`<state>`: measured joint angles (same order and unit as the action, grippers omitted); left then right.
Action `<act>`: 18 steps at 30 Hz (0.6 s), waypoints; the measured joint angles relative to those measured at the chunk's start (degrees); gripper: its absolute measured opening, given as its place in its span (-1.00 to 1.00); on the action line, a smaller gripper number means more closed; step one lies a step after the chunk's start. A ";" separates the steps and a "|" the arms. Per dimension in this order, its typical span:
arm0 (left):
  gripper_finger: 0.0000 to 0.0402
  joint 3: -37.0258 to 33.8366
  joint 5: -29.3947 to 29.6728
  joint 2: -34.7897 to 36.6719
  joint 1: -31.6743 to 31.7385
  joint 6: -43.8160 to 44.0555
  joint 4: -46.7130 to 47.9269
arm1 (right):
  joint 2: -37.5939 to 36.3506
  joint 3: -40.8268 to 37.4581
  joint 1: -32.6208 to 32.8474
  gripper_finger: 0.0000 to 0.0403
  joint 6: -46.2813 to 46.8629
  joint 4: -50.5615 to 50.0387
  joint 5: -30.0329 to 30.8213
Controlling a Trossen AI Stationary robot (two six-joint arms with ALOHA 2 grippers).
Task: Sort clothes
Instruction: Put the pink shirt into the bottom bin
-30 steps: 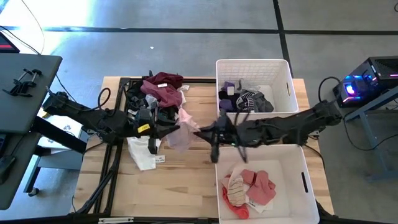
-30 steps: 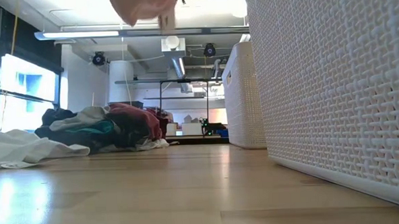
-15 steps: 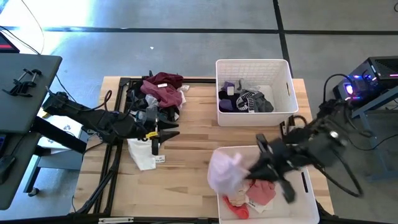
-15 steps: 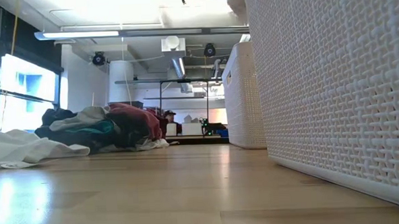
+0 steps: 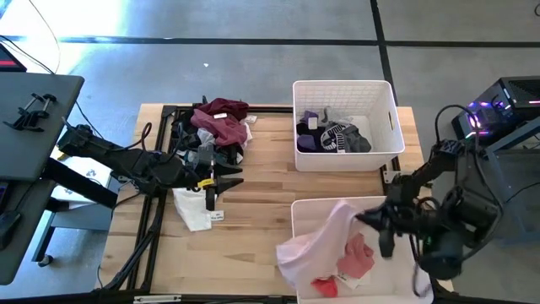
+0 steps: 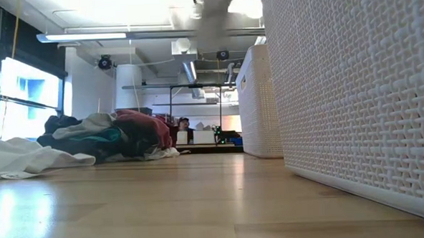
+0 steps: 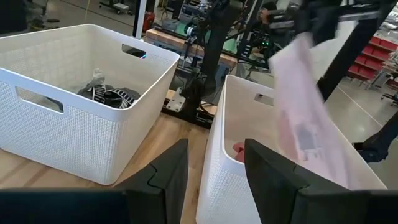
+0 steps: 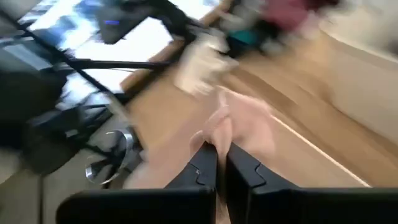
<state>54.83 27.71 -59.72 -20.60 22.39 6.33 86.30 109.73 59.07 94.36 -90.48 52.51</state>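
My right gripper [image 5: 366, 217] is shut on a pale pink garment [image 5: 316, 241] over the near white bin [image 5: 405, 205], which holds pink and red clothes [image 5: 354, 257]. The garment also shows in the left wrist view [image 7: 305, 112], hanging above that bin. My left gripper [image 5: 221, 176] is open and empty at mid-table, beside the pile of maroon, black and teal clothes [image 5: 215, 127]. A white garment [image 5: 192, 209] lies flat on the table near it. My right gripper pinches the pale pink garment by its upper end [image 8: 222, 134] between its two fingers [image 8: 204, 167]. The garment hangs slanting below the gripper and trails toward the table's left, over the near bin's left wall [image 5: 294, 221]. One layer or several, I cannot tell.
The far white bin [image 5: 344, 84] holds purple, black and grey clothes [image 5: 333, 135]. The two bins stand close together on the table's right half. Bare wood [image 5: 253, 228] lies between the white garment and the near bin.
My right gripper has carried the pale pink garment from mid-table, beside my left gripper, toward the table's right and near edge, to above the near bin. The garment has swung along and now trails out over the bin's left wall.
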 joint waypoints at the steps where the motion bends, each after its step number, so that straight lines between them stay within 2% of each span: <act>1: -0.28 0.00 0.01 0.00 0.00 -0.01 0.01 | -0.06 -0.37 -0.09 -1.00 3.21 0.14 -1.88; 4: -0.28 0.00 0.01 0.00 0.00 -0.63 -0.03 | -1.33 -2.75 -0.24 -1.00 1.74 0.59 -7.39; 8: -0.28 0.00 -0.01 0.00 0.00 -0.96 -0.06 | -3.35 -6.93 -0.63 -1.00 4.75 0.15 -21.87; 12: -0.28 0.00 -0.05 0.00 -0.13 0.47 -0.07 | -5.82 -12.92 0.65 -1.00 13.27 0.07 -38.76; 16: -0.28 0.00 -0.05 0.00 -0.13 0.46 -0.10 | -7.36 -19.53 4.73 -1.00 23.39 0.25 -52.49; 18: -0.28 0.00 -0.05 0.00 -0.08 0.21 -0.11 | -7.70 -22.55 7.07 -1.00 29.11 0.55 -57.27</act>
<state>54.83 27.66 -59.72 -20.68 22.60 6.22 78.61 87.18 66.14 123.47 -89.93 -4.76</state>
